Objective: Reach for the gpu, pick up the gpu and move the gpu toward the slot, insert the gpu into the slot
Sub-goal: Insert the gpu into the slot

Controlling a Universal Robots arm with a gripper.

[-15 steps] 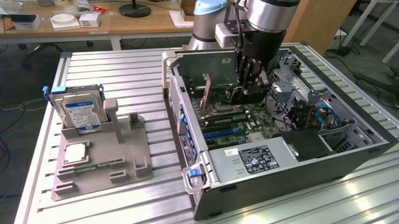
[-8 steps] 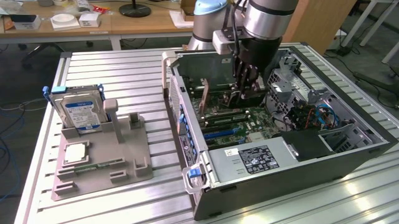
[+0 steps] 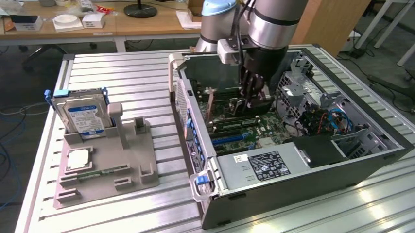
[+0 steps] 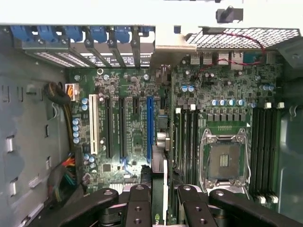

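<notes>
Black jointed fingers (image 4: 139, 203) of the gripper (image 4: 161, 195) press in on both faces of the gpu (image 4: 159, 177), which stands edge-on, clamped between them, inside the open computer case (image 3: 324, 187). Beyond the card lies the green motherboard (image 4: 132, 137), and the card runs parallel to and just beside the long blue slot (image 4: 149, 126); whether it touches the board I cannot tell. Farther off, outside the case, a hard drive (image 3: 83, 116) stands upright in a grey tray (image 3: 129, 170) on the slatted metal table (image 3: 129, 73).
</notes>
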